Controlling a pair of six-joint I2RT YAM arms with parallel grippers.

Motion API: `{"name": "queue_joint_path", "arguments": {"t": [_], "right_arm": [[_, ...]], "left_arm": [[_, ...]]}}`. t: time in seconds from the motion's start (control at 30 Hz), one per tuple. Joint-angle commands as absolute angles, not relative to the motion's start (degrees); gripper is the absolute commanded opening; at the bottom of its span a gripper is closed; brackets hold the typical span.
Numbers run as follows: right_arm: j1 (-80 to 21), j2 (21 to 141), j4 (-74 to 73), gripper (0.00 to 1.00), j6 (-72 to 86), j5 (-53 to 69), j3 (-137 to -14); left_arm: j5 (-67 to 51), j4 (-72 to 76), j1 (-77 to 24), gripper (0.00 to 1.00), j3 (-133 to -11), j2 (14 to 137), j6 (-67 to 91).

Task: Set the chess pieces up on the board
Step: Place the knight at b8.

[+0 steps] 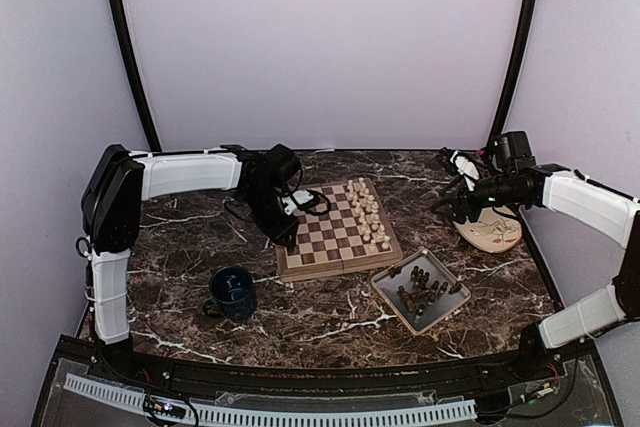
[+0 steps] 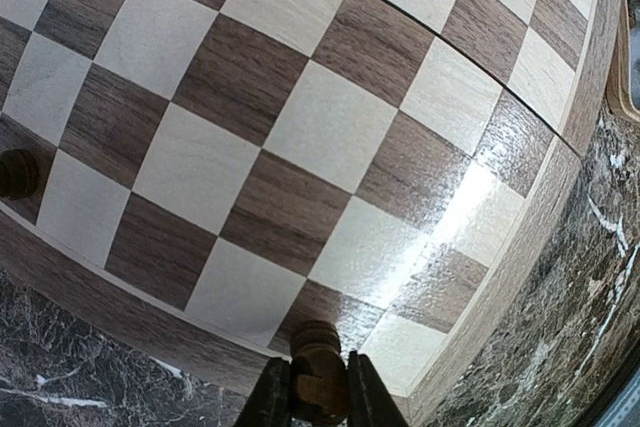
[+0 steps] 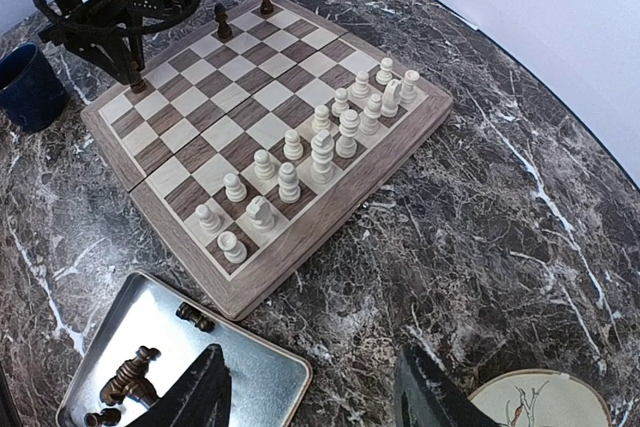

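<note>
The board (image 1: 335, 237) lies at the middle of the marble table (image 1: 180, 227). The cream-white pieces (image 1: 366, 215) stand upright in two rows along its 3 o'clock side. The left gripper (image 2: 319, 399) hangs over the board's 9 o'clock edge, its jaws pinching a dark piece (image 2: 316, 347) upright above a dark square next to the border. Whether the piece's base touches that square cannot be told. Two other dark pieces (image 3: 222, 19) stand apart from each other on the same edge row, further toward 12 o'clock. The remaining dark pieces (image 1: 420, 292) lie tumbled in a grey tray (image 3: 262, 375) at 4 o'clock from the board, just beside its corner. The right gripper (image 3: 313, 354) hovers with its jaws spread wide and nothing between them, above the stretch of table between the tray and a round beige plate (image 1: 495, 232), which sits at 3 o'clock from the board. A blue mug (image 1: 232, 292) stands at 8 o'clock from the board, clear of it.
</note>
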State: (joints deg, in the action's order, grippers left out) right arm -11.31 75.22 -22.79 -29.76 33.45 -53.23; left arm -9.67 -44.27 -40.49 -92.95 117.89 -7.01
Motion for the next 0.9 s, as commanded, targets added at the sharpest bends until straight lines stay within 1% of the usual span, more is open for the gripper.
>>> {"name": "queue_joint_path", "arguments": {"t": [0.0, 0.17, 0.27, 0.43, 0.57, 0.7, 0.73, 0.77, 0.8, 0.83, 0.87], "right_arm": [[-11.16, 75.34, -22.59, 0.56, -30.22, 33.32, -52.94], [-11.16, 75.32, -22.67, 0.56, -30.32, 33.26, -52.91], [-11.16, 75.33, -22.68, 0.56, -30.37, 33.22, -52.94], [-11.16, 75.42, -22.84, 0.56, -30.32, 33.34, -53.0], [-11.17, 75.2, -24.32, 0.56, -30.6, 34.07, -54.28], [-11.16, 74.02, -27.54, 0.56, -30.4, 34.39, -57.82], [-11.16, 73.74, -28.67, 0.56, -30.41, 34.48, -59.08], [-11.24, 73.54, -30.02, 0.56, -30.71, 34.54, -60.32], [-11.31, 73.53, -31.98, 0.56, -31.25, 34.45, -61.93], [-11.44, 73.57, -33.98, 0.56, -31.89, 34.01, -63.39], [-11.61, 73.63, -35.87, 0.56, -32.43, 33.45, -64.8]], "left_arm": [[-10.64, -44.89, -41.07, 0.15, -91.3, 115.4, -6.24], [-10.69, -44.24, -41.07, 0.17, -91.32, 115.49, -5.96], [-10.28, -44.3, -41.05, 0.22, -91.22, 115.48, -5.85], [-9.79, -45.04, -41.09, 0.34, -91.93, 115.21, -5.87], [-11.29, -44.96, -41.12, 0.38, -94.0, 113.28, -6.04], [-11.23, -41.69, -41.05, 0.44, -95.36, 108.9, -6.32], [-10.56, -41.05, -41.05, 0.47, -95.77, 107.8, -6.36], [-10.27, -39.81, -41.05, 0.55, -95.94, 106.46, -6.47], [-10.16, -38.25, -41.06, 0.63, -95.79, 105.01, -6.53], [-9.84, -35.55, -41.05, 0.75, -95.0, 103.17, -5.89], [-9.39, -32.11, -41.05, 0.81, -93.42, 101.12, -4.13]]}}
